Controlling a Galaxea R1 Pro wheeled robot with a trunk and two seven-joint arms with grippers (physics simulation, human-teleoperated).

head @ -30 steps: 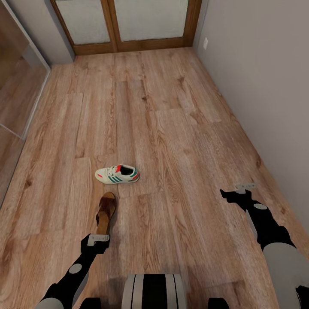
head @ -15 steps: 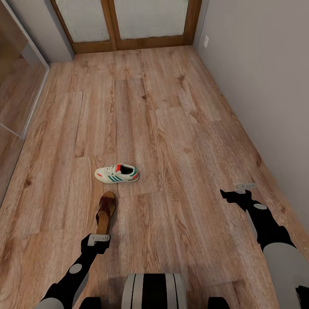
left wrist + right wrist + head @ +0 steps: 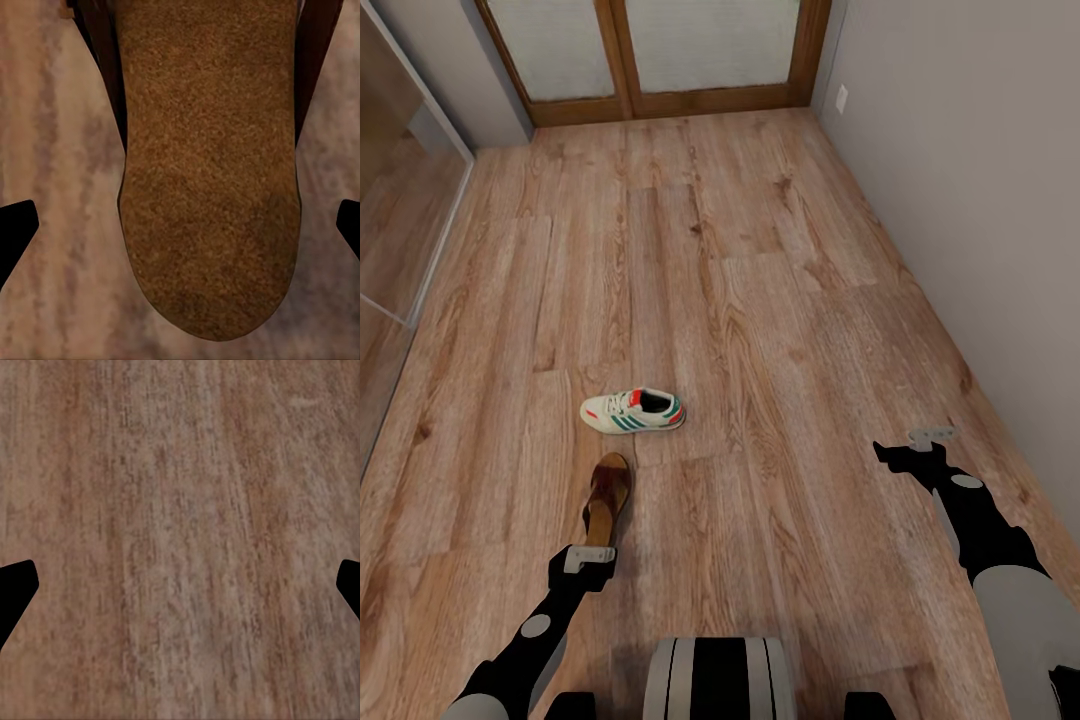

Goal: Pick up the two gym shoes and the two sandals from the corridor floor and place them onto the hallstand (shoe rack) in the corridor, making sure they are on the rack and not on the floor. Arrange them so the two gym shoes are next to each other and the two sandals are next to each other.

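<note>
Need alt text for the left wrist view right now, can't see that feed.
A brown sandal lies flat on the wood-plank floor, its tan insole and rounded end sitting between the two dark fingertips of the open left gripper. The fingertips are spread wide to either side and touch nothing.

From my head camera the left gripper (image 3: 589, 557) covers the near end of the sandal (image 3: 607, 497); in my left wrist feed the sandal (image 3: 210, 165) runs off the frame edge, so I see little of its straps; both fingertips (image 3: 13, 232) are clipped at the sides; the right fingertips (image 3: 13, 589) likewise; the gym shoe (image 3: 633, 410) looks too small for me to read its laces.
</note>
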